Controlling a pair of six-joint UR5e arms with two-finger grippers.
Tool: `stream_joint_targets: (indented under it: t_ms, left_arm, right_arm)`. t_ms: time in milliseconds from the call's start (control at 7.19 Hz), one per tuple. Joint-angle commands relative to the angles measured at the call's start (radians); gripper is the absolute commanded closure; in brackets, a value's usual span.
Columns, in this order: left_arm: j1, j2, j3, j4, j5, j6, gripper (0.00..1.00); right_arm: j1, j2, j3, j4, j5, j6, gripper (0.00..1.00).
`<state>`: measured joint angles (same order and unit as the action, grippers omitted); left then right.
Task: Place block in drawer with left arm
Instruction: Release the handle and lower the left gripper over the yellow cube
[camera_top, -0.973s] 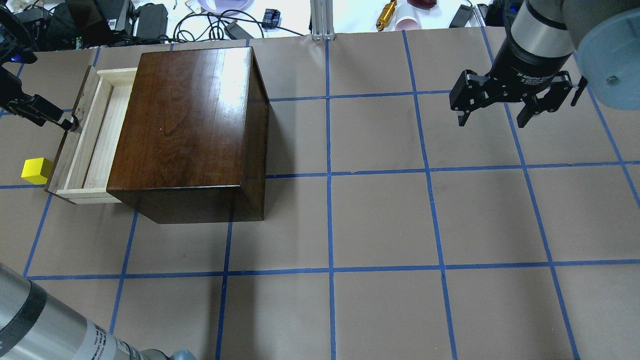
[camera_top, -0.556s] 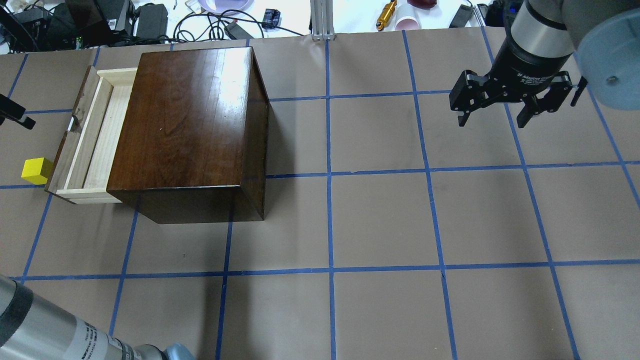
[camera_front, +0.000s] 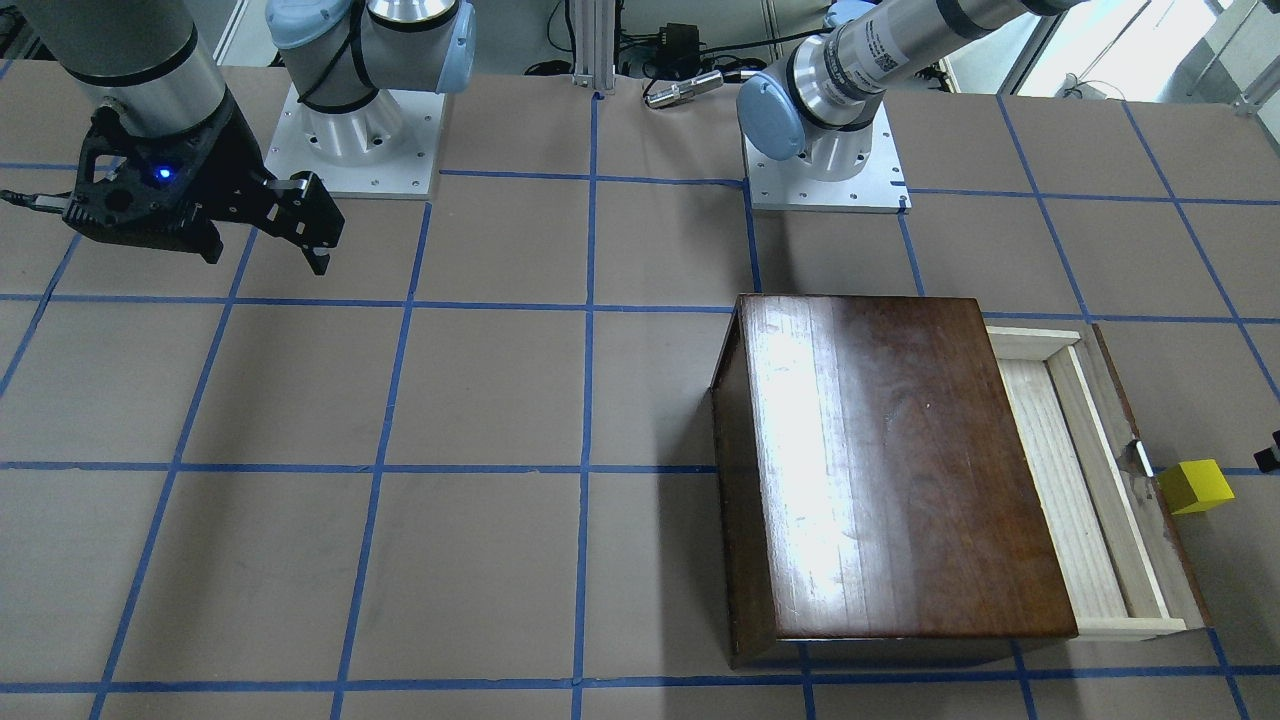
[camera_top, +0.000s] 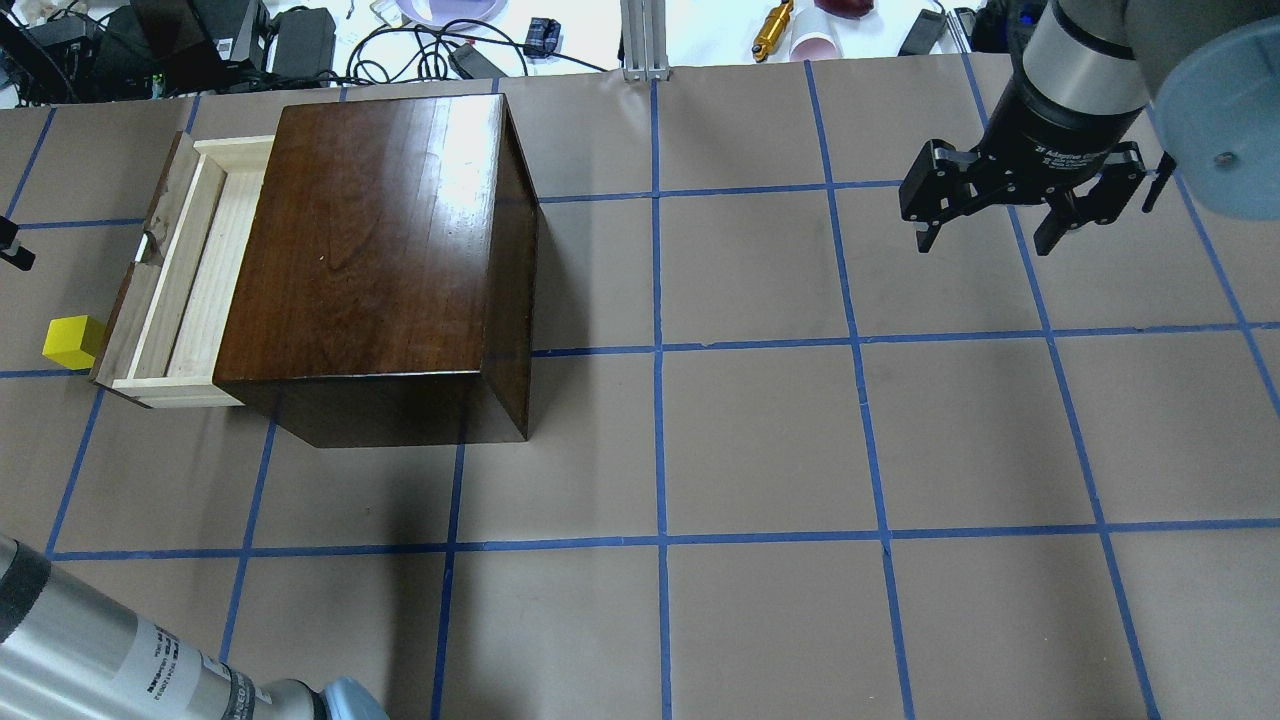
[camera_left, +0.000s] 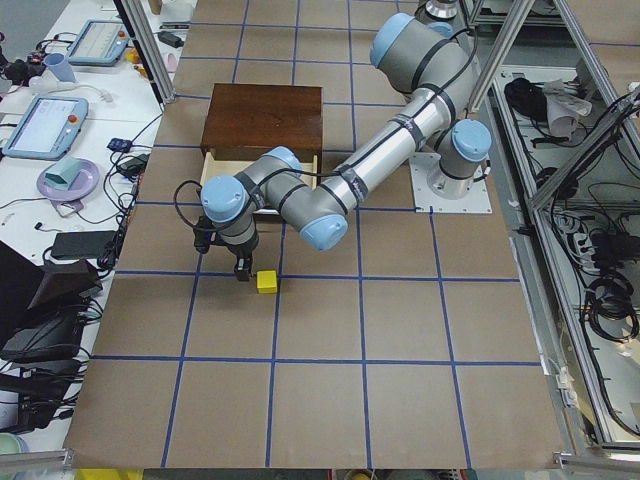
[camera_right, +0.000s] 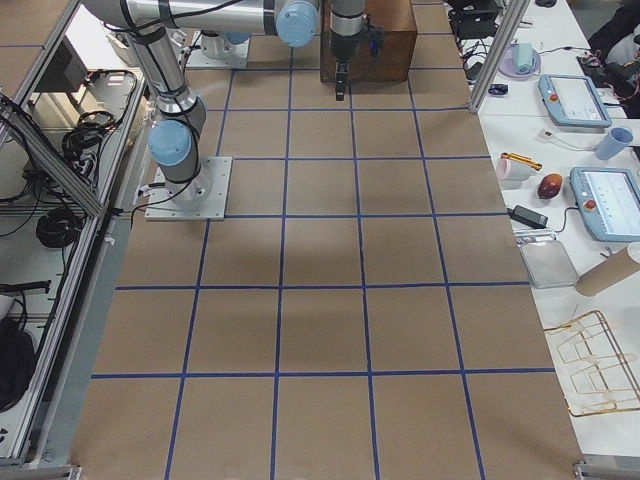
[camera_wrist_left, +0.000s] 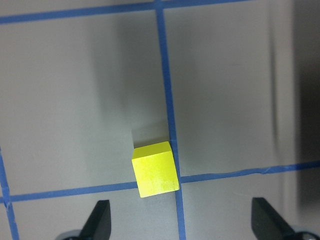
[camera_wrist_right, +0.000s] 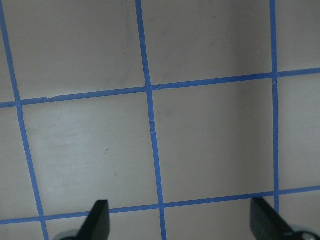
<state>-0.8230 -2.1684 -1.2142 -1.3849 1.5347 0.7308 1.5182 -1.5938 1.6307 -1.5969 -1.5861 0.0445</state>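
Observation:
The yellow block (camera_top: 72, 340) sits on the table just left of the drawer's dark front panel, and also shows in the front view (camera_front: 1195, 486). The drawer (camera_top: 190, 270) stands pulled out of the dark-brown box (camera_top: 380, 250), its pale tray empty. My left gripper (camera_wrist_left: 182, 224) is open and empty; the block (camera_wrist_left: 155, 169) lies just ahead of its fingertips, nearer the left one. In the overhead view only a black tip of the left gripper (camera_top: 10, 245) shows at the left edge. My right gripper (camera_top: 985, 243) is open and empty, hovering far right.
The drawer's small metal pull (camera_top: 150, 245) sticks out toward the left gripper. Cables, cups and tools lie beyond the table's far edge (camera_top: 450, 40). The left arm's forearm (camera_top: 120, 665) crosses the near left corner. Blue tape lines grid the brown table.
My left gripper has let go of the drawer pull and drawn back to the left, almost out of the overhead view. The drawer stays open. The right arm is still.

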Motion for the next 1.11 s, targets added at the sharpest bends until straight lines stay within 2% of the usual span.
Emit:
stream_joint_targets:
  t_ms: [0,556,973]
  left_arm:
    - [0.001,-0.056,-0.007,0.023,-0.001,-0.069,0.0]
    - [0.001,-0.094,-0.059,0.058,0.002,-0.068,0.0]
    - [-0.001,-0.129,-0.059,0.073,0.022,-0.062,0.0]
  right_arm:
    - [0.0,0.0,0.0,0.0,0.0,0.0,0.0]
    - [0.0,0.0,0.0,0.0,0.0,0.0,0.0]
    - [0.0,0.0,0.0,0.0,0.0,0.0,0.0]
